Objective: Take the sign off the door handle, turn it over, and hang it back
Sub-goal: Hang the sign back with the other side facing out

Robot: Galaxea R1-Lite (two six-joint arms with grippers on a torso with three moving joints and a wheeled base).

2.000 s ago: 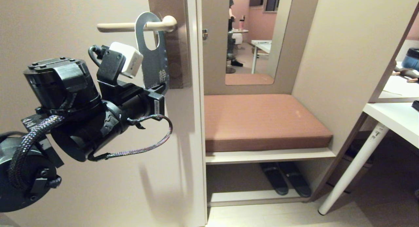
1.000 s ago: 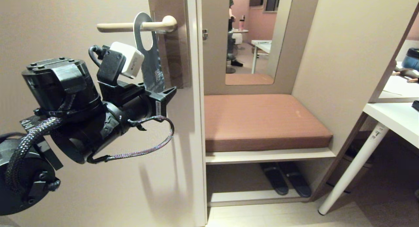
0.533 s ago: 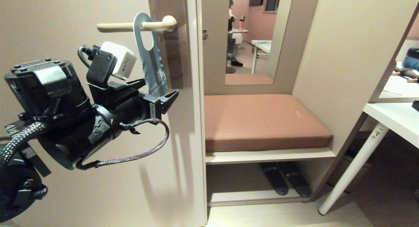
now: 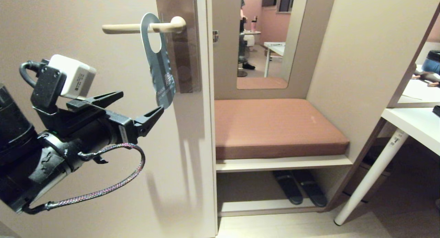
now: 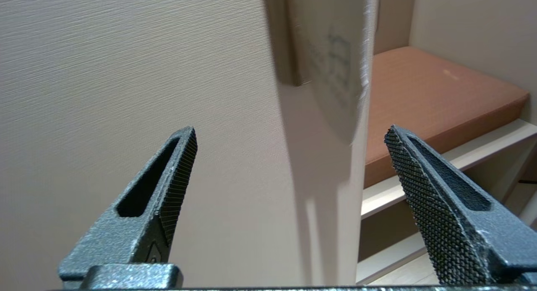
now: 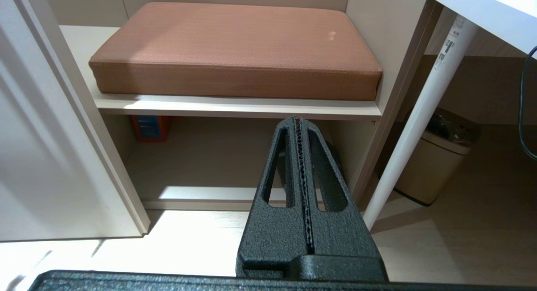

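Left gripper [image 4: 137, 104]: at about 9 o'clock in the head view, jaws spread wide, nothing between them. Its upper fingertip points at the door [image 4: 86, 59]; the lower one ends just below and to the left of the sign's bottom edge, no gap showing between them. From the left wrist view the two fingers [image 5: 176, 177] frame the sign's lower end [image 5: 335, 72] with clear space on both sides; no contact.

Sign [image 4: 158, 63]: at about 11 o'clock, hanging from the door handle [image 4: 137, 27], the lever passing through its round hole. Blue-grey face with pale lettering turns outward toward the room. Long axis near vertical, hole end up, rounded end down, bottom swung slightly right so it lies over the brown plate [image 4: 187, 59] behind the lever. The card sits edge-on to some degree, not flat against the door.

Progress, as judged: sign is on the handle and the tool is empty, so the rehang looks done. Blue-grey side out would fit a completed flip, but I cannot confirm which side started outward. Remaining: pull the arm clear.

Right gripper [image 6: 300, 190]: parked low, facing the bench cushion [image 6: 235, 47] at 12 o'clock in its own view; jaws pressed together, empty.
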